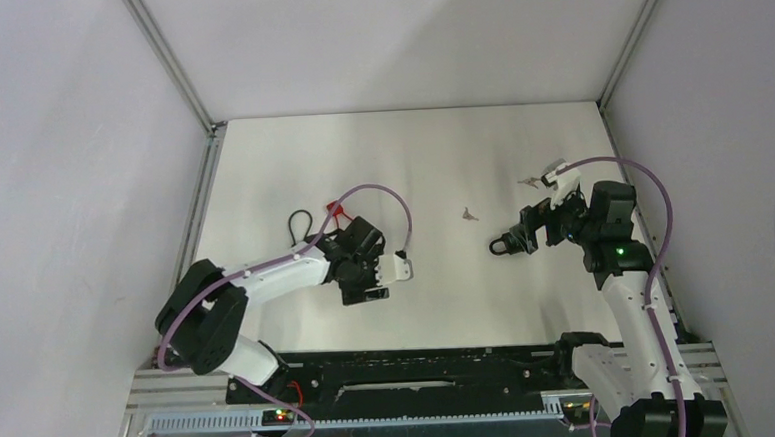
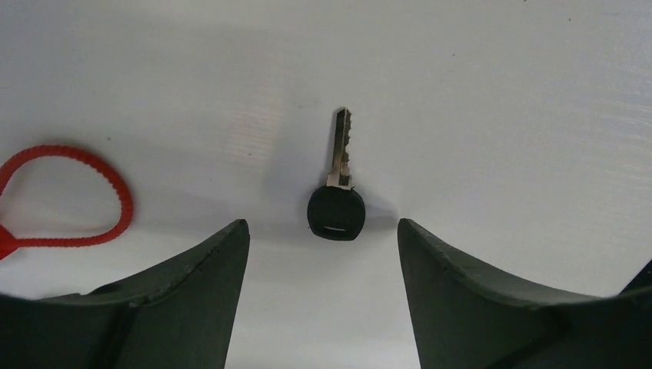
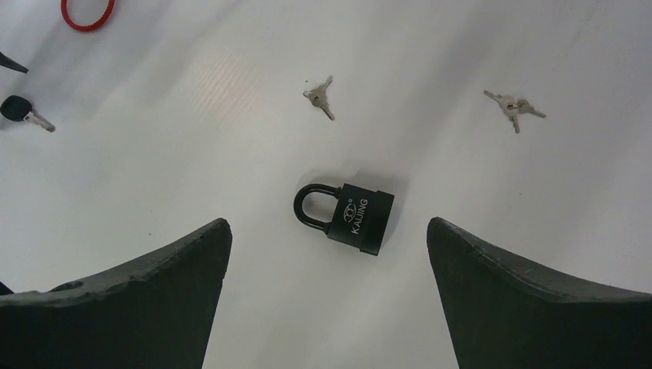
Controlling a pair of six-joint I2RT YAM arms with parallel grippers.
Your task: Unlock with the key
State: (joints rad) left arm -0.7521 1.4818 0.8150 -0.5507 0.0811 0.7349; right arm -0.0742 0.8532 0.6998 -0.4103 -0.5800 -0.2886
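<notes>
The left gripper straddles the black-headed key flat on the table, jaws apart, seemingly to pinch its head, while the right gripper hovers with jaws wide apart over the padlock, ready to steady it

The top camera looks steeply down from above and behind the near edge, taking in the whole table. Each wrist camera faces down, close over it; both show the black-headed key and red ribbed loop.
</notes>
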